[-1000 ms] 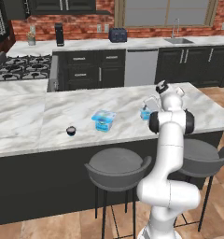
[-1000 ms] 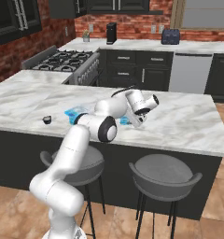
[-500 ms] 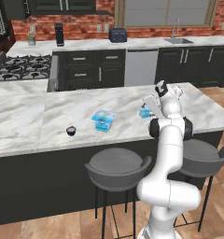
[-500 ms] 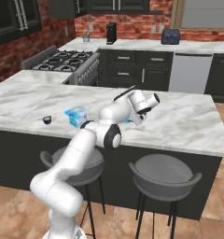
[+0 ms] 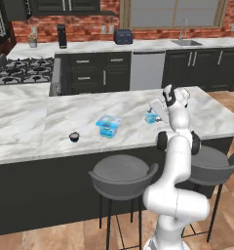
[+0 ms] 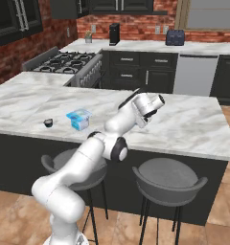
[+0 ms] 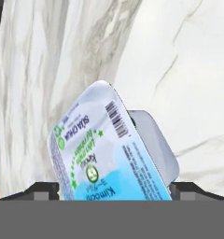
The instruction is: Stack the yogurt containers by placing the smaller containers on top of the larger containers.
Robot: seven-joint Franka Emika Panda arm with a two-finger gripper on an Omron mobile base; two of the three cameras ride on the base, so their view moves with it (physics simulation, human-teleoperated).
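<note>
The medium clear-and-blue yogurt cup (image 5: 150, 117) stands on the marble island to the right of the wide light-blue tub (image 5: 108, 125). The tiny dark round cup (image 5: 74, 137) sits further left. My gripper (image 5: 155, 110) is lowered over the medium cup. In the hand view this cup (image 7: 114, 149), with its pale printed lid, nearly spans the gap between my two fingertips (image 7: 45, 189). The jaws stand wide on either side of it; I cannot tell whether they touch it. In the right base view the tub (image 6: 79, 118) and the dark cup (image 6: 48, 122) show, and my arm hides the medium cup.
Two dark bar stools (image 5: 121, 175) stand in front of the island (image 5: 36, 122), below its near edge. Across the aisle are a stove (image 5: 19, 73), a back counter with a toaster (image 5: 123, 36), and a sink (image 5: 187, 42).
The hand has turned about the medium cup, already low at it. The fingers have drawn in a little. The tub and the dark cup have not moved.
</note>
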